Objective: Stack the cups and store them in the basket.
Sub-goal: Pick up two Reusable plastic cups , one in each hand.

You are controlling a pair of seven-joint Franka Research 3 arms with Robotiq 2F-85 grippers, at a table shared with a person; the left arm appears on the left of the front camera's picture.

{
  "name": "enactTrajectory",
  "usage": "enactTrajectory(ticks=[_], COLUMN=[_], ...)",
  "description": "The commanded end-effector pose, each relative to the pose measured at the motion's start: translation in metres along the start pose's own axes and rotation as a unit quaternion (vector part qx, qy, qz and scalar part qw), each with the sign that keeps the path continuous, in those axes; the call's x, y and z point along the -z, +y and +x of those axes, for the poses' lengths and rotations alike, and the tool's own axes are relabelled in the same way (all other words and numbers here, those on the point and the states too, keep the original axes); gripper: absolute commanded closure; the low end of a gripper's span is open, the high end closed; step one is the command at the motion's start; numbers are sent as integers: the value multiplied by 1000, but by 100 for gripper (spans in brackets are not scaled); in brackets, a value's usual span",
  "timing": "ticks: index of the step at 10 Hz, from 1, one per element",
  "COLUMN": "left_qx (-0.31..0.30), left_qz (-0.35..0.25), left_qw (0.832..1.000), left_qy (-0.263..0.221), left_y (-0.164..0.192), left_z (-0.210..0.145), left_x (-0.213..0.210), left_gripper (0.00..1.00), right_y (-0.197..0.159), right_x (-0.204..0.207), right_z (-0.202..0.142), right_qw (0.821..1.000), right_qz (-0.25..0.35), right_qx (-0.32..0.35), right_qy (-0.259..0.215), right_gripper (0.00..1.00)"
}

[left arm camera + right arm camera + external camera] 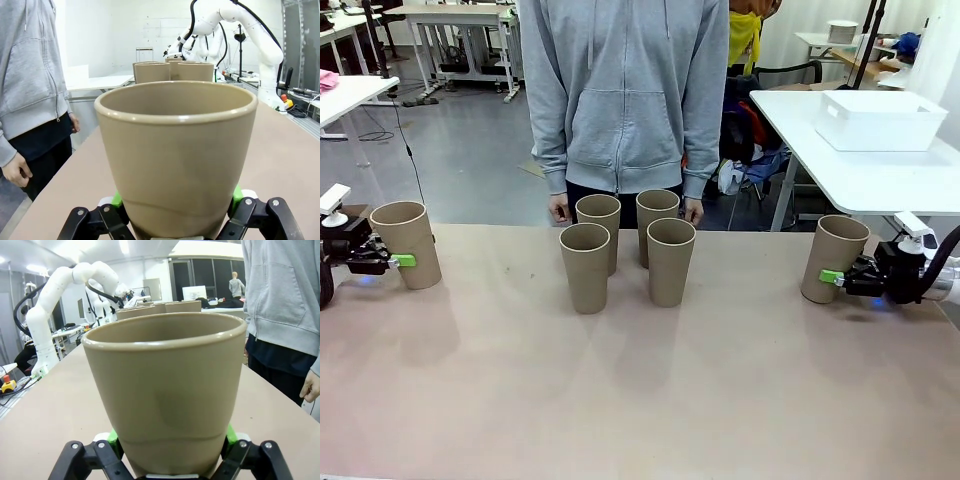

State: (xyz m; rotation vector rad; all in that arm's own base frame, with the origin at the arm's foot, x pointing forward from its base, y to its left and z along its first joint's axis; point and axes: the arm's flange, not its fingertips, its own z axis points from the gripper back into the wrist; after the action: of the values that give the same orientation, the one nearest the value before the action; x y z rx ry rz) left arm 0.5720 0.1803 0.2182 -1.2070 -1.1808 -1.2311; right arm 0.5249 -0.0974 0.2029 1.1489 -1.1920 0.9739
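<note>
Brown table (640, 400) spreads across the front view, and we count six cups. Our left gripper (400, 261) is at the left edge. Its two fingers are squeezed tight on the left cup (410, 235), just below the middle, with one green pad on each side (we see both pads (116, 199) best in the left wrist view). That cup leans a little, and we cannot tell if its bottom touches the table.

Our right gripper (835, 277) is at the right edge. It is closed tight on the right cup (838, 250) in the same way, just below the middle, with a green pad on each side. This cup leans a little too.

Four cups stand upright in the middle, close together in a square: the near left cup (584, 270), the near right cup (670, 265), the far left cup (599, 218) and the far right cup (655, 210). They are well apart from both held cups.

We see a person (620, 90) in a grey hoodie standing at the far side, just behind the four cups, with both hands hanging down.

We see the basket (880, 125) on a white side table (860, 180) far off at the right, well apart from all the cups
</note>
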Motion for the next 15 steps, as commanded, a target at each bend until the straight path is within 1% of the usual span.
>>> enactTrajectory(ticks=[1,2,3,4,7,8,9,10,12,14,15], left_qx=[13,15,12,1,1,2,10,17,32,42,46], left_qz=[-1,0,-23,0,0,-4,-4,3,17,12,10], left_qw=[1000,1000,1000,1000,1000,1000,1000,1000,999,998,998], left_qy=[9,2,-11,0,0,0,-2,-16,-18,-35,-29], left_y=[-10,-10,-11,0,0,0,-3,-8,-21,-46,-64], left_z=[-1,1,2,0,0,0,19,45,85,122,140], left_x=[5,5,4,0,0,0,12,25,44,68,85], left_gripper=[24,56,43,43,43,15,15,15,15,15,15], right_y=[2,1,4,0,0,0,1,12,34,71,98], right_x=[7,7,6,0,0,0,-1,11,29,45,57], right_z=[7,7,9,0,0,0,-1,27,62,92,104], right_qw=[1000,1000,1000,1000,1000,1000,1000,1000,1000,1000,1000], right_qz=[-9,-6,22,0,0,0,3,0,1,14,10], right_qx=[3,3,-3,0,0,0,1,-10,-12,-1,4], right_qy=[-1,-1,12,0,0,0,1,-14,-18,-19,-9], right_gripper=[52,60,72,72,72,72,17,17,17,17,17])
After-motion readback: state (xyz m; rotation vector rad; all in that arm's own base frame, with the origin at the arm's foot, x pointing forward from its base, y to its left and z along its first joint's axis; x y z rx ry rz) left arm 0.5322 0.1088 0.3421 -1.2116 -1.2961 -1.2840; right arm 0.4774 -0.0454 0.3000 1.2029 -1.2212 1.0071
